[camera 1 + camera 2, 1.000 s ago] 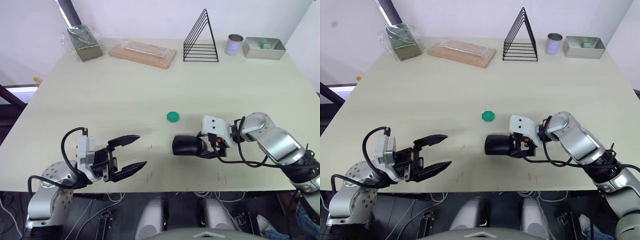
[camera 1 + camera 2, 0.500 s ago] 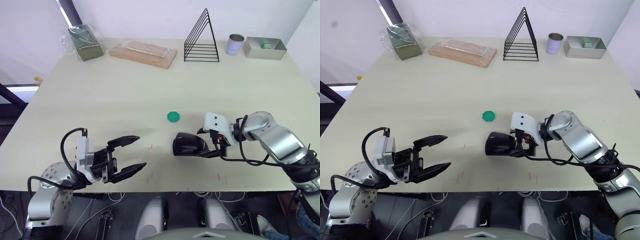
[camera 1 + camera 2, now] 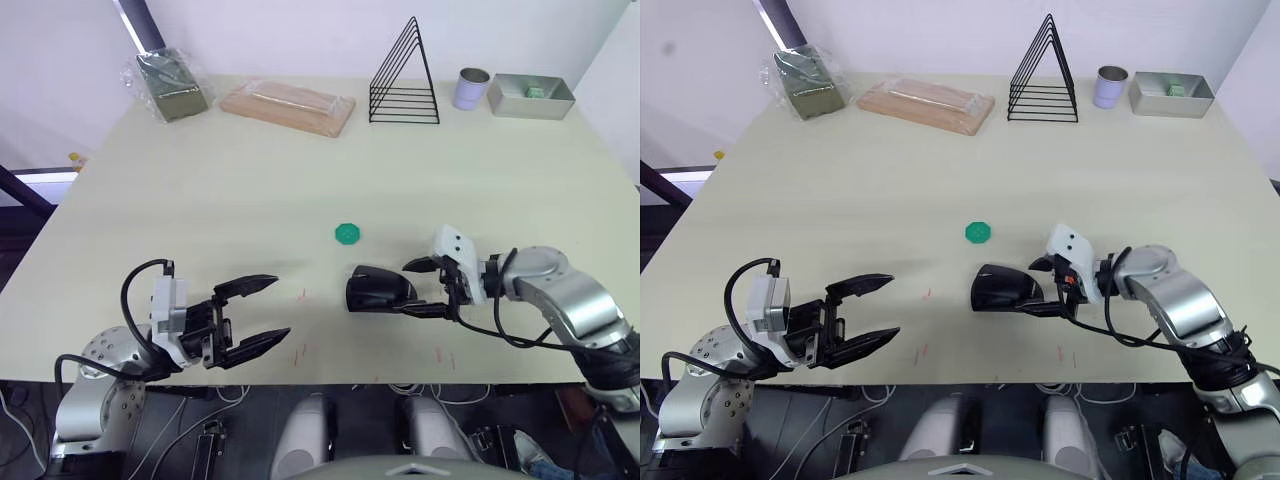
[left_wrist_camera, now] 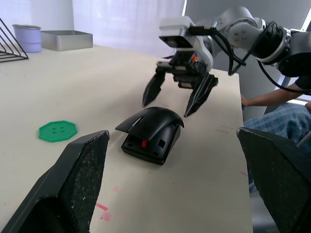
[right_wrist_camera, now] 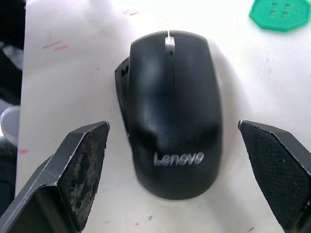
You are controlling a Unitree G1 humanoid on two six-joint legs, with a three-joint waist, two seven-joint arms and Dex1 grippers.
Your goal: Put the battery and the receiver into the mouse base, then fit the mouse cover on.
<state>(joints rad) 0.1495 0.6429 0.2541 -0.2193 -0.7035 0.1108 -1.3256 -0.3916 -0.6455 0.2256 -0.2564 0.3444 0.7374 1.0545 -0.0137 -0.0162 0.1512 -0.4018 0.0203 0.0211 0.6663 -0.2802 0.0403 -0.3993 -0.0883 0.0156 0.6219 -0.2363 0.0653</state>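
Note:
The mouse cover (image 3: 378, 288), a smooth black shell with a pale logo (image 5: 179, 158), lies on the mouse base (image 4: 146, 145) near the table's front middle. In the left wrist view the cover's front stands a little proud of the base, and a red part shows beneath it. My right gripper (image 3: 408, 288) is open, its fingers (image 5: 82, 165) either side of the mouse's rear end without touching it. My left gripper (image 3: 282, 306) is open and empty, well to the left of the mouse. The battery and the receiver are hidden.
A round green disc (image 3: 346, 233) lies just beyond the mouse. Along the back stand a bagged green block (image 3: 172, 88), a wrapped wooden board (image 3: 287, 105), a black wire rack (image 3: 403, 75), a cup (image 3: 468, 88) and a metal tray (image 3: 530, 95). A person's leg (image 4: 277, 126) is past the table's front edge, at the right.
My right gripper has opened and drawn back to the right, letting go of the mouse, which stays where it was. The left arm has hardly moved.

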